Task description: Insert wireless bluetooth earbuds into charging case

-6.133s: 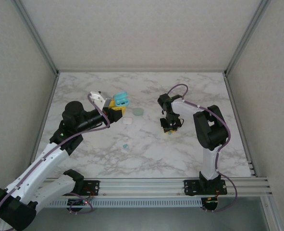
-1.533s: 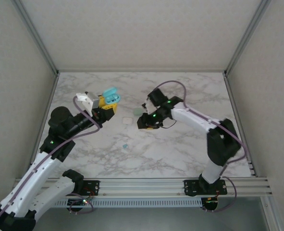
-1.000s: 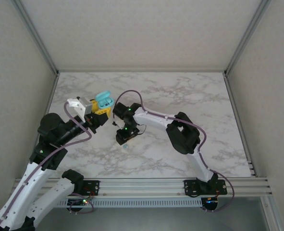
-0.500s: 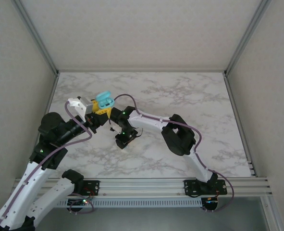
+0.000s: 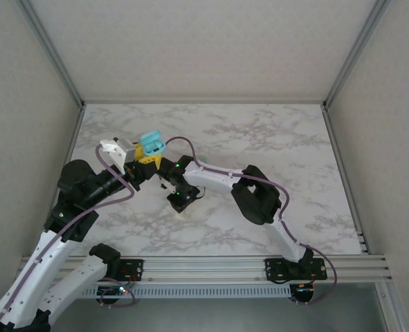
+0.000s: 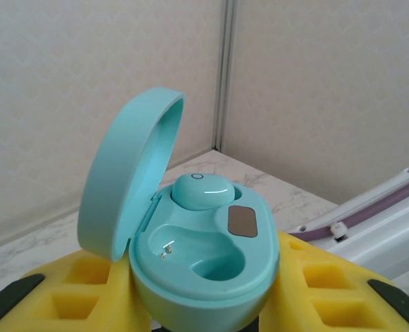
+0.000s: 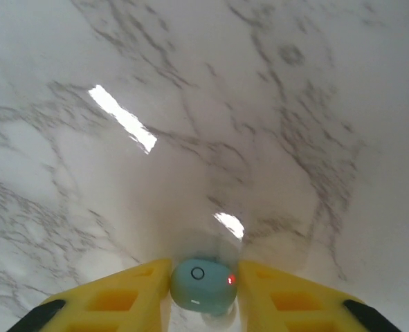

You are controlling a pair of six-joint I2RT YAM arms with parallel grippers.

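Observation:
My left gripper [image 5: 147,153] is shut on the teal charging case [image 6: 211,277], held upright above the table's left side. Its lid [image 6: 124,180] stands open. One teal earbud [image 6: 201,190] sits in the far slot, and the near slot [image 6: 204,252] is empty. The right gripper [image 5: 178,202] is down at the marble table [image 5: 273,152], just below the case. In the right wrist view a second teal earbud [image 7: 203,285] with a red light sits between the yellow fingers [image 7: 131,290], both of which touch it.
The right arm [image 5: 218,176] stretches leftward across the middle of the table and crosses close under the left gripper. Grey frame posts [image 5: 52,52] and pale walls enclose the table on three sides.
The right arm swung from the table's centre to the left and came to the teal earbud, its fingers now on either side of it. The left gripper drew the open case slightly up and left.

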